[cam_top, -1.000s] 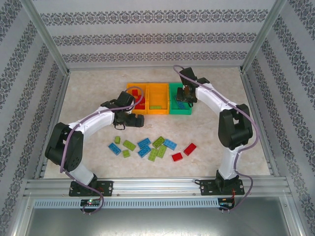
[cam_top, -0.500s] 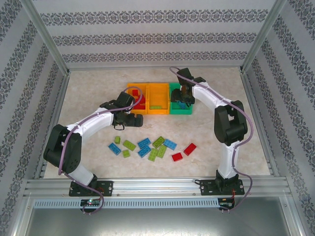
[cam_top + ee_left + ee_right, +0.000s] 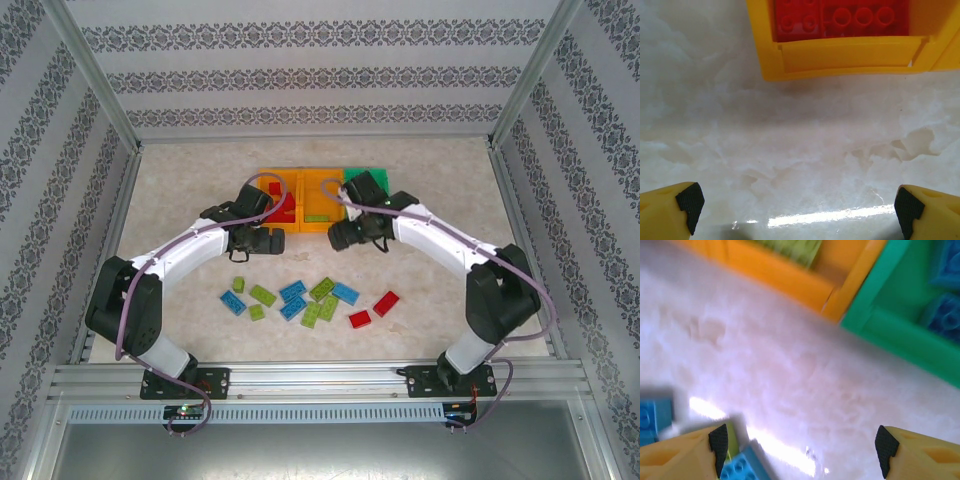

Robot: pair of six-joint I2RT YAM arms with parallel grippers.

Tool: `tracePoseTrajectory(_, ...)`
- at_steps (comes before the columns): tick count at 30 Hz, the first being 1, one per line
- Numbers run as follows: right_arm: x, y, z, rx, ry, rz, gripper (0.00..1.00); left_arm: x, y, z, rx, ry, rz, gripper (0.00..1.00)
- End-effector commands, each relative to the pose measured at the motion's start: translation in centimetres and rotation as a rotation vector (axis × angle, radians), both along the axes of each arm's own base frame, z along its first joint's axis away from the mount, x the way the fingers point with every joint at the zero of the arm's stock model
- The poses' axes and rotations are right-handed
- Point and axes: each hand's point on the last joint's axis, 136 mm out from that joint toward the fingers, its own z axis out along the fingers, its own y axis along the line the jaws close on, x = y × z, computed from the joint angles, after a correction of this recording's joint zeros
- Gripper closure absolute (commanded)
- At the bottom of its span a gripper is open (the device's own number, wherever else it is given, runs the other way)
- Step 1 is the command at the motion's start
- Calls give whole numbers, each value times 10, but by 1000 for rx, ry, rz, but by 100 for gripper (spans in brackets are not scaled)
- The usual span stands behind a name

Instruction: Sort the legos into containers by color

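"Red, lime and blue legos [image 3: 293,291]: where do they lie, seen from above?" the visitor asks.

"Loose in a cluster on the table [image 3: 180,190], toward the middle of its near edge. The containers [image 3: 318,181] sit in a row toward the far edge. The left gripper [image 3: 270,243] hangs just in front of the left orange one, its arm bowed outward. The right gripper [image 3: 340,237] hangs before the middle one, its arm arched across the green one."

"And the left wrist camera?"

"Its fingertips [image 3: 690,200] stand wide apart over bare table, nothing between them. The orange bin [image 3: 850,55] is ahead, with red bricks [image 3: 840,17] inside."

"The right wrist?"

"Blurred. Its jaws are apart and empty too. The green bin [image 3: 890,325] holding blue bricks [image 3: 945,310] is ahead, and a lime brick [image 3: 790,247] lies in the orange one beside it."

"How would a brick handle?"

"I'd judge it light, stiff and slick. It's flat, so pinch squarely across the short sides, or it may skid."
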Motion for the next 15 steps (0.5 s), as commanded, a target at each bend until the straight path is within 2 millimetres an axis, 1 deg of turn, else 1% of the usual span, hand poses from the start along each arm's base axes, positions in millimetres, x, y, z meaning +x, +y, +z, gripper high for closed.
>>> tracePoseTrajectory(1, -33, 1, -7, -39, 4, 231, 20, 0, 6, 13, 21, -18, 20, 0)
tracePoseTrajectory(4, -55, 0, -10, -58, 22, 319, 20, -1, 7, 14, 22, -20, 25, 0)
tracePoseTrajectory(8, -83, 14, -12, -13, 45, 428, 20, -1, 9, 13, 32, -19, 31, 1)
tracePoseTrajectory(11, -100, 19, -22, -25, 77, 478, 20, -2, 11, 14, 35, -18, 34, 0)
tracePoseTrajectory(15, -115, 22, -38, -63, 116, 529, 20, -2, 12, 15, 36, -24, 36, 1)
